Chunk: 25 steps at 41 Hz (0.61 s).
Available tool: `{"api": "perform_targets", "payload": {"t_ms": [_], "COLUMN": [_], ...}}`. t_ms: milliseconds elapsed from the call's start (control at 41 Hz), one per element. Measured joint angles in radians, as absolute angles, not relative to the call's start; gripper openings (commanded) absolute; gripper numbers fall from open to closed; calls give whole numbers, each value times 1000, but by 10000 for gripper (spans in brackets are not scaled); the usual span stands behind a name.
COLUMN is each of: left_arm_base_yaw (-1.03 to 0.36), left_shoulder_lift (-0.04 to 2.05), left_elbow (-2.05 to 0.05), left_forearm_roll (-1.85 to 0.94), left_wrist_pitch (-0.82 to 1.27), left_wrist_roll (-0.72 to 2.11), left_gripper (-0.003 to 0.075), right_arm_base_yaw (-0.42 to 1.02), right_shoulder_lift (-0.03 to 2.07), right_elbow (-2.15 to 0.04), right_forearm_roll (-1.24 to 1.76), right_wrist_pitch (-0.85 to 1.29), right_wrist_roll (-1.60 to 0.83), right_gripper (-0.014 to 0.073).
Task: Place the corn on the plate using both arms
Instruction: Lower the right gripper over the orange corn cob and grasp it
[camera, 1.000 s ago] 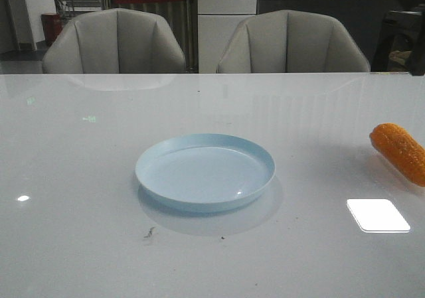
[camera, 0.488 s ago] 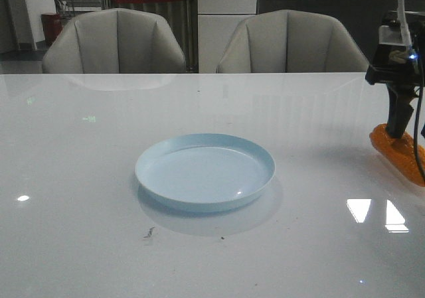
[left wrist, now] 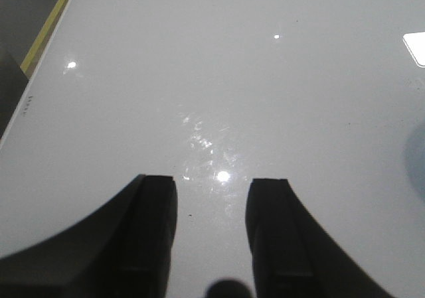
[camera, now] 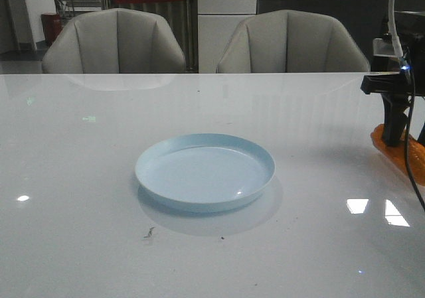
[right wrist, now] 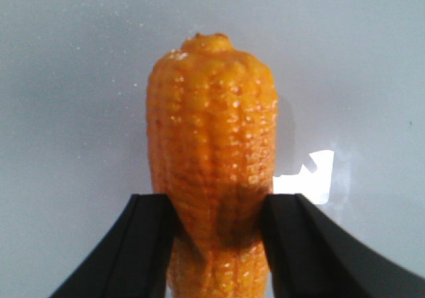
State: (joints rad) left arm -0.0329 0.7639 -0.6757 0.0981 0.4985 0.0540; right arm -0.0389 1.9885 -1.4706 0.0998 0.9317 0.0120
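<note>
The table (camera: 80,178) is glossy, so the corn (right wrist: 211,152), lying at its far right edge, could roll away. The plate (camera: 205,171) waits empty at the centre. The right gripper (right wrist: 216,245) holds its fingers (right wrist: 149,245) open astride the cob; an off-centre squeeze might twist it loose. The left gripper (left wrist: 211,235) hangs spread over bare table.

— Where is the plate (camera: 205,172) lying?
— It is sitting mid-table (camera: 80,178), slightly nearer the front edge; the corn (camera: 400,153) is lying well apart, by the right edge.
— And the right gripper (camera: 398,137)?
— It is standing over the corn, fingers (right wrist: 149,245) straddling it.
</note>
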Motion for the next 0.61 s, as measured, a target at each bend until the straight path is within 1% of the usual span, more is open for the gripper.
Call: {"api": "perform_targets", "payload": {"t_ms": [73, 122, 195, 268, 463, 537, 610], "left_arm_base_yaw": [-33, -33, -33, -33, -33, -33, -33], "left_shoulder_lift": [764, 764, 764, 764, 764, 764, 764], "left_elbow": [-676, -676, -676, -676, -676, -676, -676], "left_forearm_roll": [98, 98, 98, 104, 129, 135, 141], "left_wrist_pitch": [499, 499, 499, 499, 499, 500, 507], "left_wrist_roll": [54, 54, 54, 54, 52, 52, 52], "left_gripper": [331, 331, 331, 331, 331, 331, 331], "right_arm_base_yaw": [-39, -39, -39, -39, -39, -39, -39], "right_shoulder_lift": [1989, 1993, 2006, 2023, 2059, 2059, 2059], "right_elbow": [-1471, -1471, -1472, -1475, -1475, -1475, -1475], "right_forearm_roll": [100, 100, 100, 100, 90, 90, 90], "right_wrist_pitch": [930, 930, 930, 932, 934, 933, 930], "right_wrist_roll": [0, -6, -21, -26, -30, -36, -51], "right_gripper": [465, 507, 548, 561, 557, 505, 367]}}
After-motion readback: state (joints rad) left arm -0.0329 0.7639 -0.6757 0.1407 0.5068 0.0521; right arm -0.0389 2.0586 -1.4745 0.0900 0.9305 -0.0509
